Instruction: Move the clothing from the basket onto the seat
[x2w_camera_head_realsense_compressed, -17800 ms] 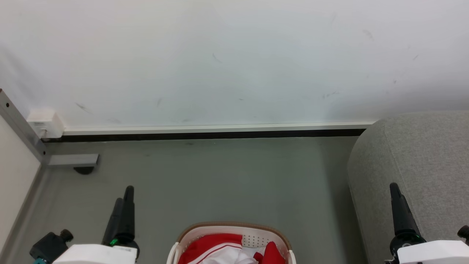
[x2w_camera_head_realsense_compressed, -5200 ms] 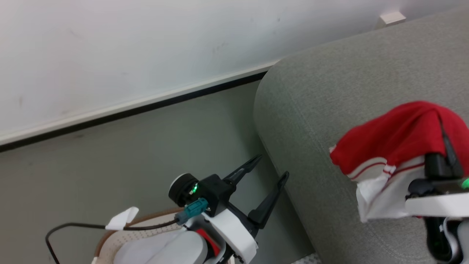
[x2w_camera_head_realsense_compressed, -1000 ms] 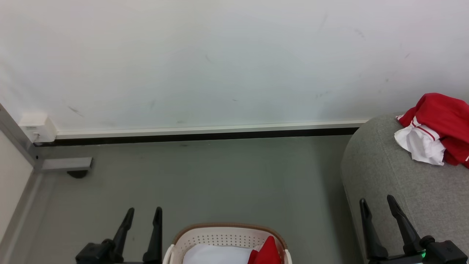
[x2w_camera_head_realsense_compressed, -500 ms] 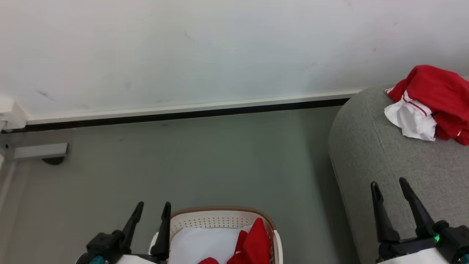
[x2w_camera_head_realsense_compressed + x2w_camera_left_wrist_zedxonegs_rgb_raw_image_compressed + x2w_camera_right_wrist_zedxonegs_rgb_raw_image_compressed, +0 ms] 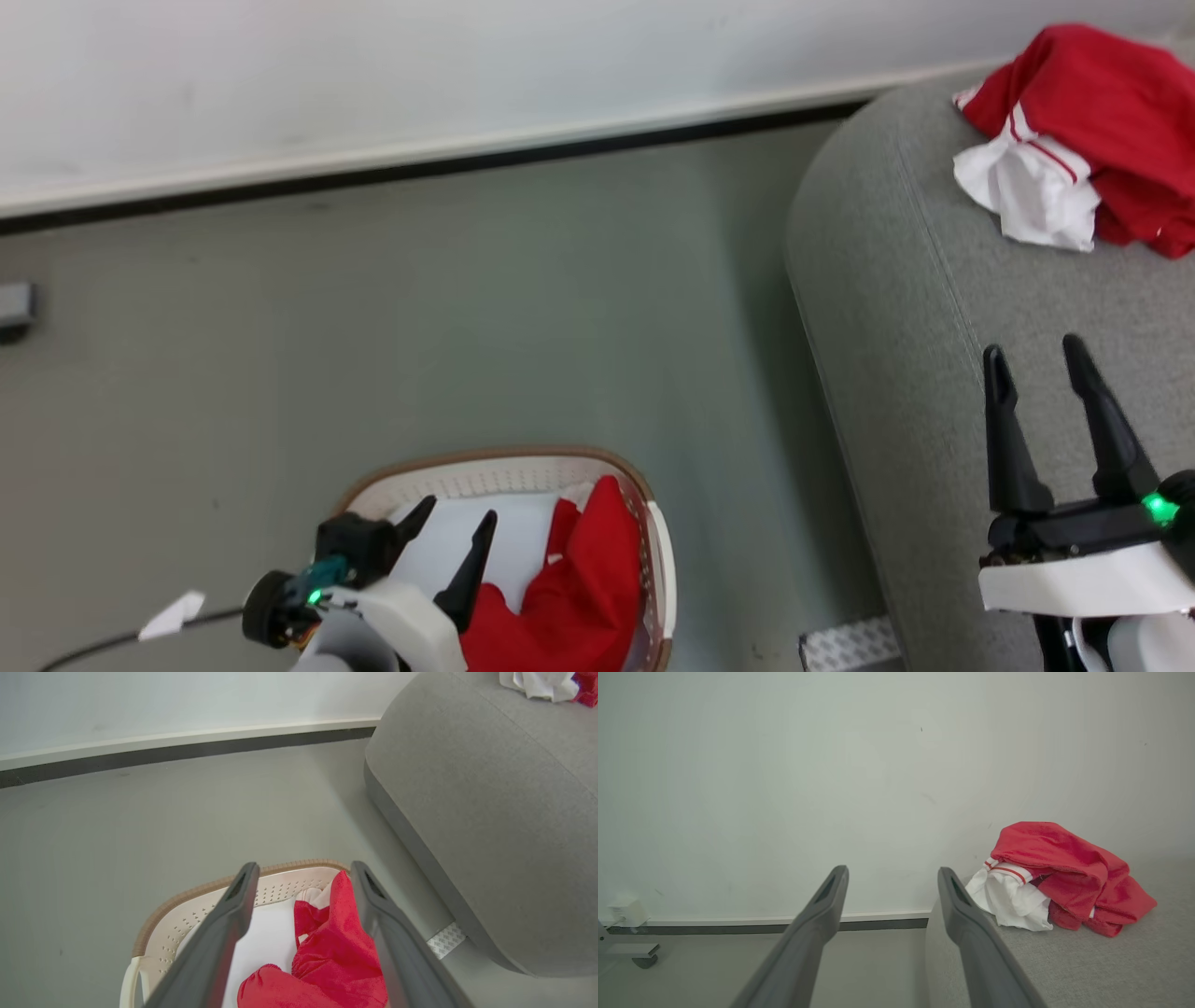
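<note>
left gripper hangs spread over the red clothing in the basket, probably lining up a grab; right gripper is empty, released, parked over the seat.

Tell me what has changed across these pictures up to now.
The red garment with white panels and striped trim left the white perforated plastic basket: the right gripper carried it onto the large grey fabric seat and let go; its jaws now stand open, empty. The left gripper moved in over the basket, open, toward the plain red garment. Unchanged: that garment and the pale sheet lie in the basket.
</note>
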{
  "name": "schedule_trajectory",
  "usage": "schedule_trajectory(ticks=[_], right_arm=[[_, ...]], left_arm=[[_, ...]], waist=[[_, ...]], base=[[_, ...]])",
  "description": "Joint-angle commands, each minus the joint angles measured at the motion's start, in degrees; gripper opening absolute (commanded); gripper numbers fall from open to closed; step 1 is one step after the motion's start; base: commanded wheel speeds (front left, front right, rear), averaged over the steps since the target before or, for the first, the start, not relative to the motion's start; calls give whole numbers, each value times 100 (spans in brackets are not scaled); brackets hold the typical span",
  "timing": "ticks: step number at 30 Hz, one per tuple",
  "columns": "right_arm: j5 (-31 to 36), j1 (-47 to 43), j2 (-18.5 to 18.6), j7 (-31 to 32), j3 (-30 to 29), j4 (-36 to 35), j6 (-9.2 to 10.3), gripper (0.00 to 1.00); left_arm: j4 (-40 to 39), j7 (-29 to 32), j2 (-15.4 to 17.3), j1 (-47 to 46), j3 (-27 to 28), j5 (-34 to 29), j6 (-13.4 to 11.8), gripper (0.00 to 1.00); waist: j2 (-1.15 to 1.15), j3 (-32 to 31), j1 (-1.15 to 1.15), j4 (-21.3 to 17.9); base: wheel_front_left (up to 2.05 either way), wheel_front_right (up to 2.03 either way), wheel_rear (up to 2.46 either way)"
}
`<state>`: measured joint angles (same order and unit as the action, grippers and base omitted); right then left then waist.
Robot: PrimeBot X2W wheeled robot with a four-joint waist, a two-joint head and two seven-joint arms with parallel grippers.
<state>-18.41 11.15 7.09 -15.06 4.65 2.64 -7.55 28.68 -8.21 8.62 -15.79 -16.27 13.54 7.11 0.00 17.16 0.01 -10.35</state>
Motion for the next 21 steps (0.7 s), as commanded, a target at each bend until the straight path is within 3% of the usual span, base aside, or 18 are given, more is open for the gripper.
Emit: schedule_trajectory(ticks=[1, 7, 21], right_arm=[[-82, 115, -18, -15, -38, -52, 13, 100], [-139, 434, -98, -15, -52, -189, 13, 100], [-173, 1052, -221, -15, -146, -544, 13, 100]], left_arm=[[118, 54, 89, -169, -56, 16, 27, 100], [929, 370, 263, -738, -946, 252, 38, 100], [1870, 1288, 523, -1976, -3391, 1795, 31, 100]], waist=[[0, 313, -1, -188], [0, 824, -1, -381], [0, 1886, -1, -707]], base=[[0, 0, 0], [0, 0, 0], [0, 0, 0]])
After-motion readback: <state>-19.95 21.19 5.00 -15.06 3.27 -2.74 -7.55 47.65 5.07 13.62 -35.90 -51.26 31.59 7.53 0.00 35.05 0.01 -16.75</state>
